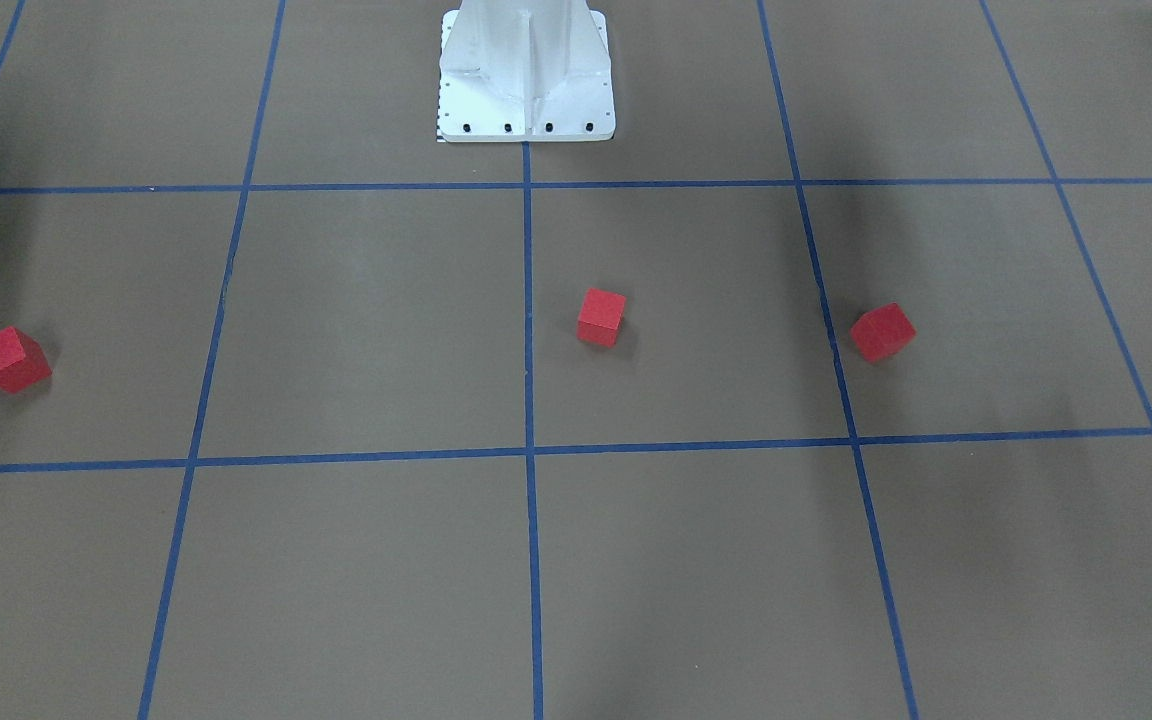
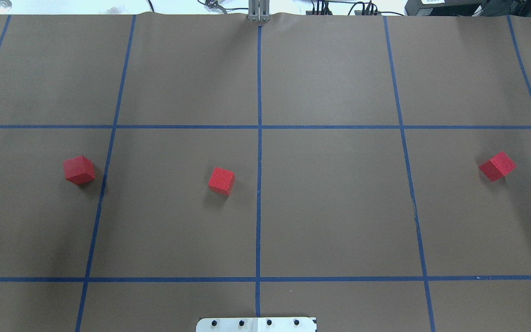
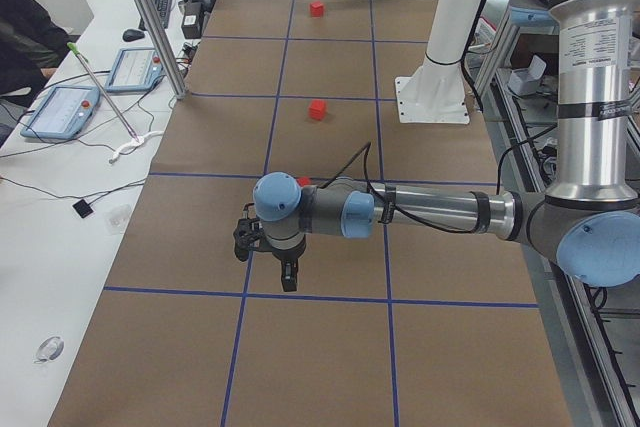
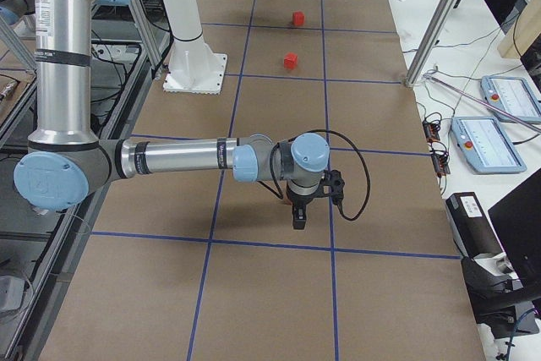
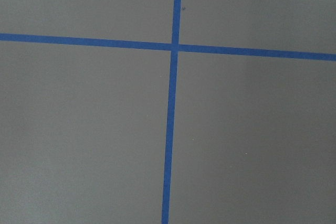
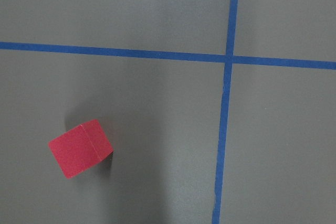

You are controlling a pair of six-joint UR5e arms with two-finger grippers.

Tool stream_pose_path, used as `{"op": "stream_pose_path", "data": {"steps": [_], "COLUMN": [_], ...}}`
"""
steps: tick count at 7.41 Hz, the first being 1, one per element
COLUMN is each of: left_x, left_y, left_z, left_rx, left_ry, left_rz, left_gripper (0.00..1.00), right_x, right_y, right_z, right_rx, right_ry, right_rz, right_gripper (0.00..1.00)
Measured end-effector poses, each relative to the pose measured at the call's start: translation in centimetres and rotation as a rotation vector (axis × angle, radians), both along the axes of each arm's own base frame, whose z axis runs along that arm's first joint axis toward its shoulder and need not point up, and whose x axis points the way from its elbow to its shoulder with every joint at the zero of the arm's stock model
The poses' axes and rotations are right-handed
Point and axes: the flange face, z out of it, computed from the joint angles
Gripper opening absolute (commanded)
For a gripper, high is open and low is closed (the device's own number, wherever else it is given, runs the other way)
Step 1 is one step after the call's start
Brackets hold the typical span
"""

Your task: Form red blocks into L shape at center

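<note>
Three red blocks (image 2: 221, 180) sit well apart in one row, the middle one just beside the centre line (image 2: 259, 207). Whether the left gripper (image 3: 287, 275) and right gripper (image 4: 297, 216) have jaws spread, I cannot tell. The outer two lie skewed, so a corner pinch could spin one away.

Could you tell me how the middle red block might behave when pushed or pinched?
The middle red block looks like a rigid, flat-faced cube, so it should probably slide, not roll. Its matte surface suggests a pinch would likely hold. Being small, it is probably light.
</note>
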Motion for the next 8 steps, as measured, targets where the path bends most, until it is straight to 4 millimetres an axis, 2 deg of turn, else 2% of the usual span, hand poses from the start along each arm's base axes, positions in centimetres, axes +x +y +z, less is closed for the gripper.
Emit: {"op": "stream_pose_path", "data": {"steps": [1,4,8], "left_x": [0.0,0.0,0.2], "left_y": [-0.1,0.0,0.3], "left_z": [-0.4,-1.5,-1.9], "left_rx": [0.009,0.032,0.046], "left_ry": [-0.001,-0.001,0.005], "left_rz": [-0.001,-0.002,0.003], "left_gripper": [1.0,1.0,1.0], "right_x": [0.0,0.0,-0.2], "right_y": [0.1,-0.6,-0.2], "right_z": [0.3,-0.5,-0.5], "right_rx": [-0.005,0.008,0.034], "right_ry": [0.0,-0.001,-0.011], "right_rz": [0.0,0.006,0.004], "right_gripper": [1.0,1.0,1.0]}}
